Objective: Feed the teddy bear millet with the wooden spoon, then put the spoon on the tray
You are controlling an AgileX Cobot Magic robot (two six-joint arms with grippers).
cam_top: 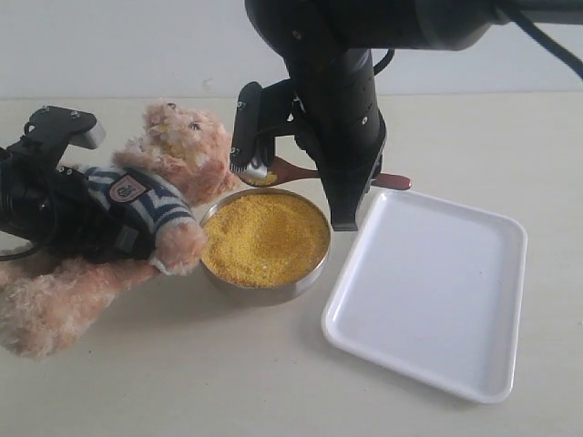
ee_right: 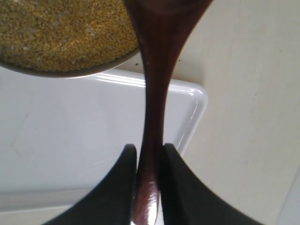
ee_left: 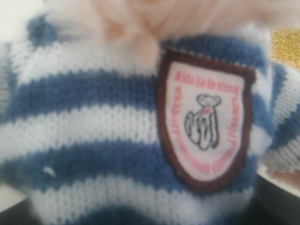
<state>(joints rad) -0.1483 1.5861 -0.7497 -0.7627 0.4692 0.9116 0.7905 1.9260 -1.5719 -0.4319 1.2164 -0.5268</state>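
Note:
The teddy bear [cam_top: 182, 146] leans back at the left, and its striped shirt [ee_left: 93, 117] and chest badge [ee_left: 204, 122] fill the left wrist view. My left gripper [cam_top: 127, 238] is shut on the bear's torso. My right gripper [cam_top: 351, 182] [ee_right: 150, 150] is shut on the handle of the wooden spoon [cam_top: 296, 170] [ee_right: 157, 84]. The spoon is held level above the bowl's far rim, its round end carrying some yellow grains close to the bear's face. Millet [cam_top: 264, 238] [ee_right: 61, 33] fills the steel bowl [cam_top: 273, 289]. The white tray [cam_top: 428, 291] [ee_right: 70, 140] lies right of the bowl.
The pale table [cam_top: 182, 382] runs under everything. The right arm's black body [cam_top: 337, 100] comes down from the top over the bowl's far side. The bear's arm [cam_top: 178, 248] rests against the bowl's left rim.

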